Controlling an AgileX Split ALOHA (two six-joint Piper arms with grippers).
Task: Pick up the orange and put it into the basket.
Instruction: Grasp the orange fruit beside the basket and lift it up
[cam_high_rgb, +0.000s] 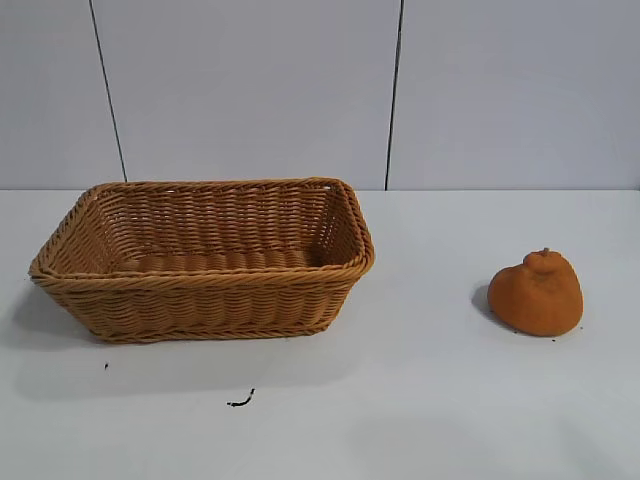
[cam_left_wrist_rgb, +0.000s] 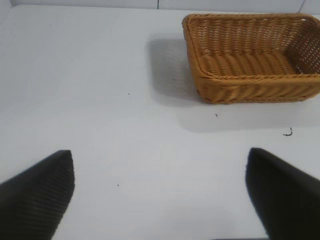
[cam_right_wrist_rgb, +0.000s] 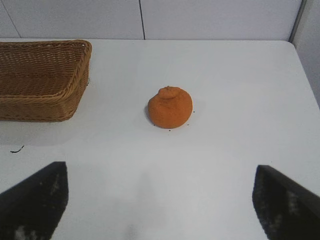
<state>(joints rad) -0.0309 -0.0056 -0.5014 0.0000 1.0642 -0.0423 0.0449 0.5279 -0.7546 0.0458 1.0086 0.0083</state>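
The dull-orange, lumpy orange (cam_high_rgb: 537, 293) with a small knob on top rests on the white table at the right; it also shows in the right wrist view (cam_right_wrist_rgb: 170, 107). The tan wicker basket (cam_high_rgb: 130, 297) stands at the left, empty, and shows in the left wrist view (cam_left_wrist_rgb: 235, 90) and the right wrist view (cam_right_wrist_rgb: 45, 100). My right gripper (cam_right_wrist_rgb: 161, 172) is open and empty, well short of the orange. My left gripper (cam_left_wrist_rgb: 160, 160) is open and empty over bare table, away from the basket. Neither gripper shows in the exterior view.
A small dark scrap (cam_high_rgb: 240, 401) lies on the table in front of the basket. The white table (cam_high_rgb: 400, 400) runs back to a grey panelled wall. The table's right edge (cam_right_wrist_rgb: 305, 70) shows in the right wrist view.
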